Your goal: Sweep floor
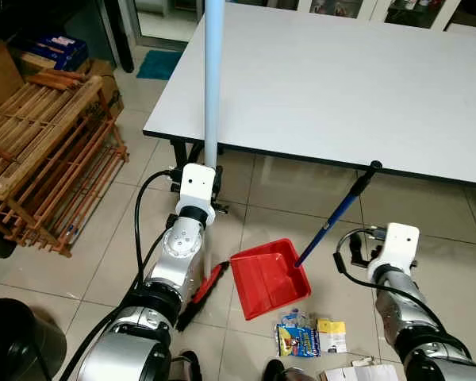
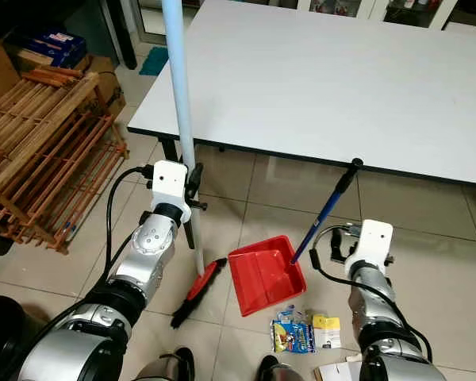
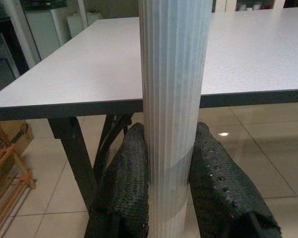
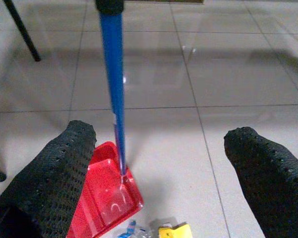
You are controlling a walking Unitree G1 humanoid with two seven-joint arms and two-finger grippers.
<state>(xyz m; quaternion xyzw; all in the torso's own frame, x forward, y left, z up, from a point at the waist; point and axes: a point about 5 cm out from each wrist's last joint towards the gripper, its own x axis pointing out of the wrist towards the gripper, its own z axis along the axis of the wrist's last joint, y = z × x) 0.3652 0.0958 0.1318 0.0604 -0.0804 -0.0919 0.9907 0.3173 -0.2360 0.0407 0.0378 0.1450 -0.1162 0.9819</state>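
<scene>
A pale ribbed broom pole (image 3: 175, 99) stands upright, and my left gripper (image 3: 171, 148) is shut on it, one black finger on each side. Its red head with black bristles (image 1: 202, 295) rests on the tiled floor beside my left arm. A red dustpan (image 1: 266, 278) lies on the tiles to the right of the head, its blue handle (image 1: 333, 218) slanting up toward the table edge. My right gripper (image 4: 161, 153) is open, its fingers (image 4: 64, 173) apart to the right of the blue handle (image 4: 114, 99) without touching it. A blue snack packet (image 1: 297, 337) and a yellow-white packet (image 1: 331, 333) lie just in front of the dustpan.
A large white table (image 1: 341, 79) on dark legs spans the space ahead. A wooden slatted rack (image 1: 47, 159) leans at the left, with cartons behind it. A black bin (image 1: 16, 341) stands at the near left. Cardboard scraps (image 1: 353, 371) lie near my right arm.
</scene>
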